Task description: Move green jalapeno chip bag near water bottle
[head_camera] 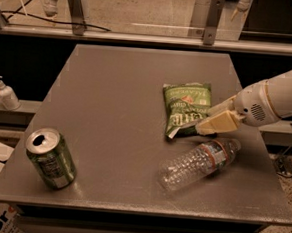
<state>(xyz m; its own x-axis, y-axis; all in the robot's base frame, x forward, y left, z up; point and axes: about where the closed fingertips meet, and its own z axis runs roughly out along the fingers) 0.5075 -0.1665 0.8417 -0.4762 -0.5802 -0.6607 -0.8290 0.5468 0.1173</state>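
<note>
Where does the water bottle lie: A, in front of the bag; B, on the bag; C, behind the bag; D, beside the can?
A: the bottle lies on its side nearer the camera than the bag, with the gripper at the bag's lower right edge.

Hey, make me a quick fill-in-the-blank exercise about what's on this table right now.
1. The water bottle lies on its ____ on the table.
2. The gripper is at the edge of the green jalapeno chip bag nearest the ____.
3. The soda can stands ____ near a front corner of the table.
Missing words: side; bottle; upright.
</note>
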